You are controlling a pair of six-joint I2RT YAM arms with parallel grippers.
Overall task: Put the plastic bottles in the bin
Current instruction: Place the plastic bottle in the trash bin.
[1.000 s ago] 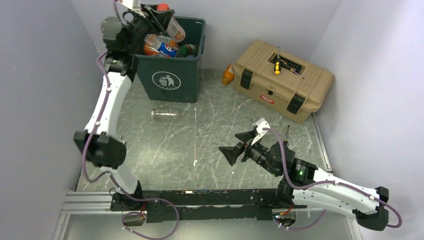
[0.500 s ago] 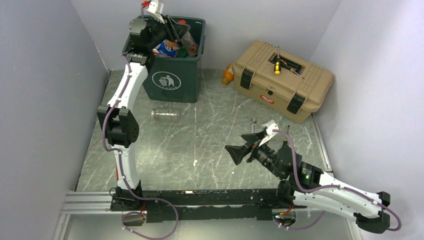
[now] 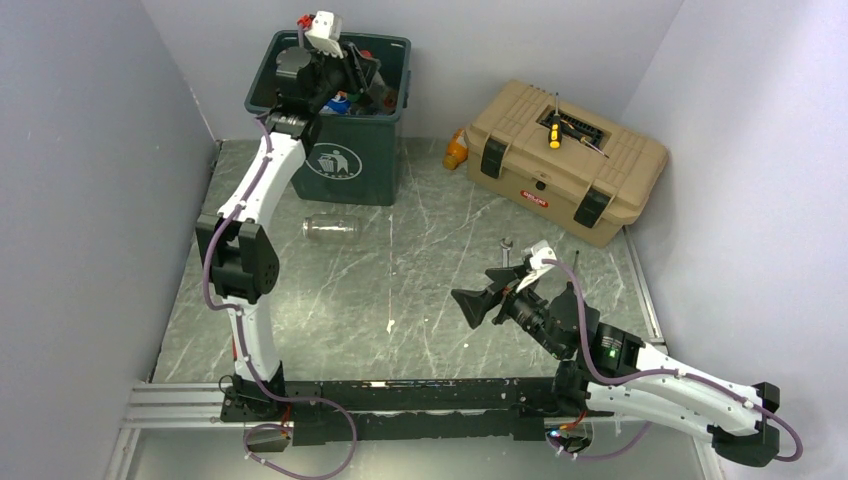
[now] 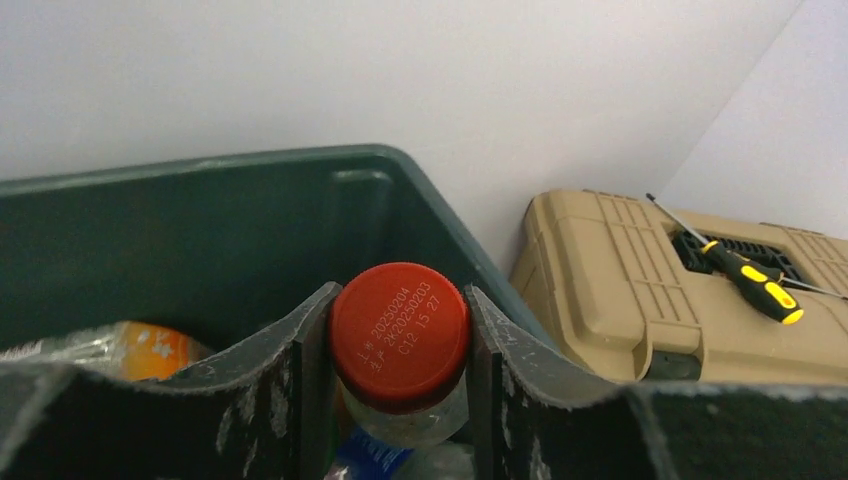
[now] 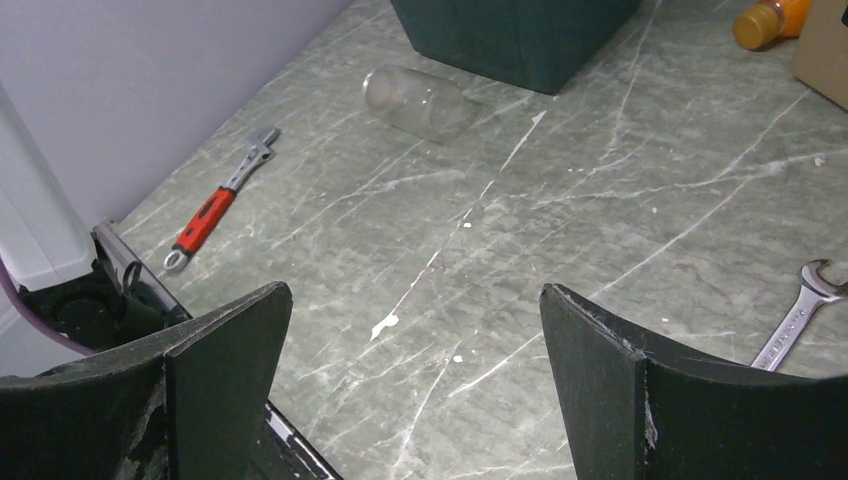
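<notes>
The dark green bin [image 3: 345, 165] stands at the back left with several plastic bottles inside. My left gripper [image 3: 355, 70] reaches into its top and is opening around a clear bottle's red cap [image 4: 400, 335], just inside the bin's far wall [image 4: 200, 230]. An orange bottle [image 4: 140, 350] lies below to the left. A clear bottle [image 3: 330, 228] [image 5: 420, 100] lies on its side on the floor in front of the bin. Another orange bottle [image 3: 456, 150] [image 5: 770, 20] lies by the toolbox. My right gripper [image 3: 480, 290] [image 5: 415, 300] hangs open and empty over mid-floor.
A tan toolbox [image 3: 565, 160] [image 4: 640, 280] sits at the back right with a yellow-handled screwdriver [image 3: 554, 135] [image 4: 745, 270] on its lid. A steel wrench [image 3: 506, 245] [image 5: 800, 315] lies near my right gripper. A red-handled adjustable wrench [image 5: 215, 210] lies by the left wall.
The left arm shifted slightly right over the bin's opening and lowered the held bottle into it. The right arm shifted slightly right, still open.
</notes>
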